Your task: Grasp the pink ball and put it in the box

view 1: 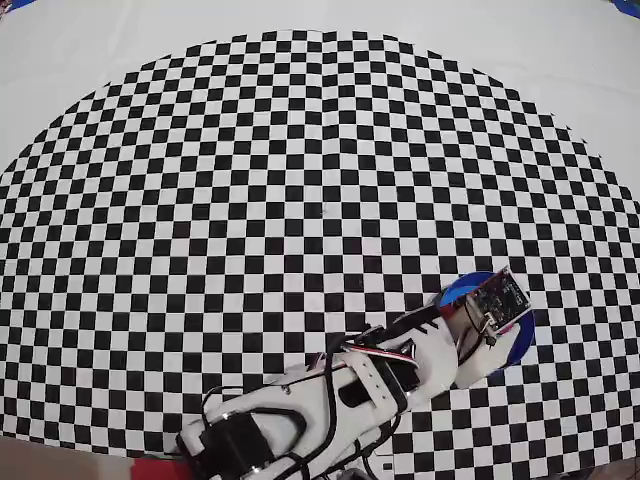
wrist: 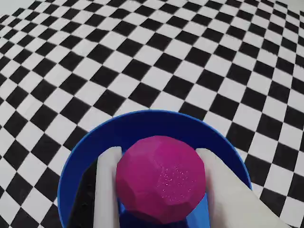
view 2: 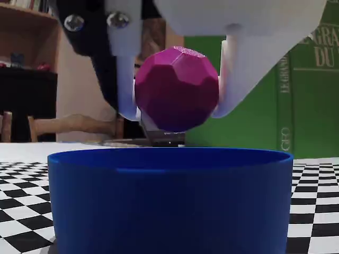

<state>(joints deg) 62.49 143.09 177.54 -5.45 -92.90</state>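
The pink ball (wrist: 160, 178) is a faceted magenta sphere held between my two white fingers. My gripper (wrist: 159, 156) is shut on it and hangs above the box (wrist: 88, 147), a round bright blue container with a low rim. In the fixed view the ball (view 2: 176, 88) hangs a little above the box's rim (view 2: 169, 154), clear of it, with my gripper (view 2: 172, 114) around it. In the overhead view the gripper (view 1: 490, 305) and arm cover most of the box (view 1: 455, 290), and the ball is hidden.
A black-and-white checkered mat (view 1: 300, 200) covers the table. The arm's base (view 1: 250, 430) sits at the near edge in the overhead view. A large green book and wooden shelves (view 2: 26, 32) stand behind the table.
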